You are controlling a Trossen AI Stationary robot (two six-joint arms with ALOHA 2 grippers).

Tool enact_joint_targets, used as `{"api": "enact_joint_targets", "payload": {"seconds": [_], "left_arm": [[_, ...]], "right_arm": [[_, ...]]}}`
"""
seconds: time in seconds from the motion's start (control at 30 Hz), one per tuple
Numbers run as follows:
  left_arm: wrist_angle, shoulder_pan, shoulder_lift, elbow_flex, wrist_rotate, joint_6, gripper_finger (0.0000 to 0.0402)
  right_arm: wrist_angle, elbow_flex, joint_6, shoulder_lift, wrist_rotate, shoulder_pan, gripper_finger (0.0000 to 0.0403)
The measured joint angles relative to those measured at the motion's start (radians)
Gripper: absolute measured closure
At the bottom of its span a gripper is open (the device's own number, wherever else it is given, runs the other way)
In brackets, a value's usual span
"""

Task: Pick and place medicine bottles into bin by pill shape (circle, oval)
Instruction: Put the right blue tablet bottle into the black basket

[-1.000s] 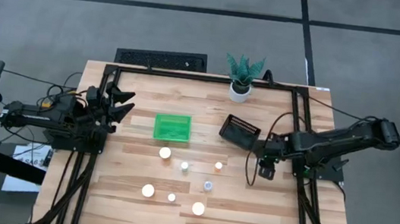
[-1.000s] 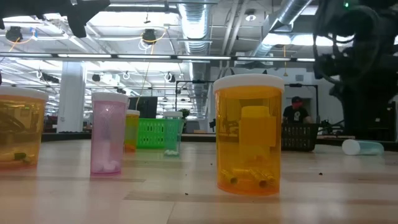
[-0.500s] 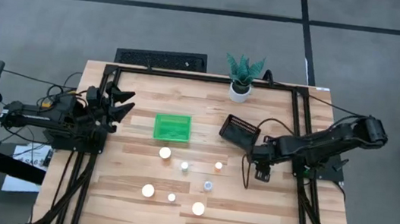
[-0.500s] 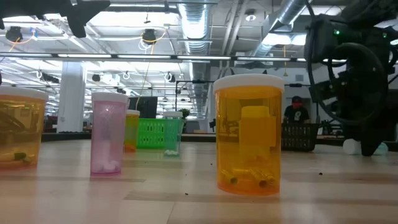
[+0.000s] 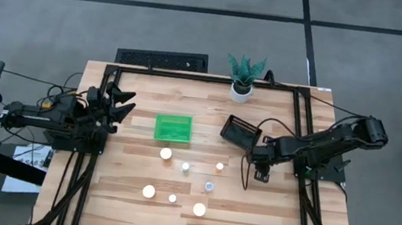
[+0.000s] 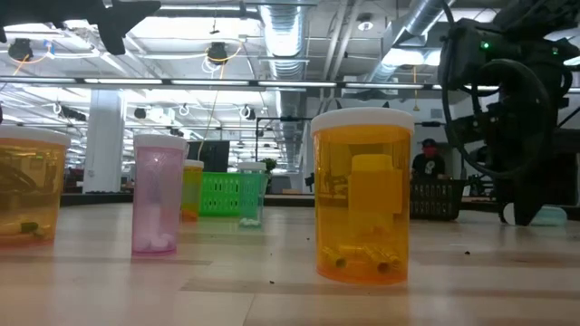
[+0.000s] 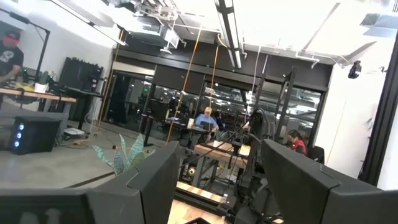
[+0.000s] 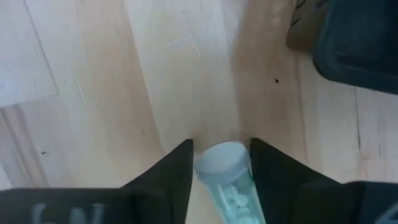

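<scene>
Several small white-capped medicine bottles (image 5: 185, 167) stand upright at the table's middle and near side. In the low view an orange one (image 6: 362, 195) is closest and a pink one (image 6: 159, 195) stands to its left. One pale bottle with white pills (image 8: 225, 177) lies on its side at the table's right. My right gripper (image 5: 259, 173) is down at the table, open, with one finger on each side of this bottle's capped end. My left gripper (image 5: 122, 99) waits open at the table's left edge. My right gripper comes from above, pointing down, with its fingers (image 8: 177, 171) close on either side of the lying bottle's white cap (image 8: 219, 159). The bottle lies on the table along the fingers. I cannot tell whether the fingers touch it.
A green bin (image 5: 173, 127) sits left of centre and a black bin (image 5: 241, 131) right of centre, just beyond my right gripper. A potted plant (image 5: 242, 79) stands at the far edge. A cable (image 5: 246, 172) hangs beside the right gripper.
My right gripper has gone toward the table's left and down to the lying bottle, then nearly stopped. In the low view it has come in front of the bottle. The bottle has stayed where it lay.
</scene>
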Motion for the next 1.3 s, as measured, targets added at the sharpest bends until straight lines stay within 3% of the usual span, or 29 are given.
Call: {"api": "enact_joint_targets", "payload": {"seconds": [0.23, 0.5, 0.73, 0.97, 1.1, 1.3], "left_arm": [[0.0, 0.0, 0.0, 0.0, 0.0, -0.005, 0.0182], [-0.001, 0.0, 0.0, 0.0, 0.0, -0.005, 0.0182], [-0.001, 0.0, 0.0, 0.0, 0.0, -0.006, 0.0182], [-0.009, 0.0, 0.0, 0.0, 0.001, -0.007, 0.0182], [-0.023, 0.0, 0.0, 0.0, 0.001, -0.007, 0.0182], [-0.022, 0.0, 0.0, 0.0, 0.001, -0.007, 0.0182]], "right_arm": [[-0.003, 0.001, 0.014, -0.001, 0.002, 0.0, 0.0297], [-0.005, 0.001, 0.042, -0.001, 0.004, 0.0, 0.0266], [0.016, -0.001, 0.045, -0.029, 0.004, 0.0, 0.0291], [0.029, -0.001, 0.101, -0.133, 0.054, 0.02, 0.0286], [0.129, -0.001, 0.111, -0.226, 0.073, 0.053, 0.0286], [0.362, 0.0, -0.011, -0.357, 0.253, 0.086, 0.0285]]}}
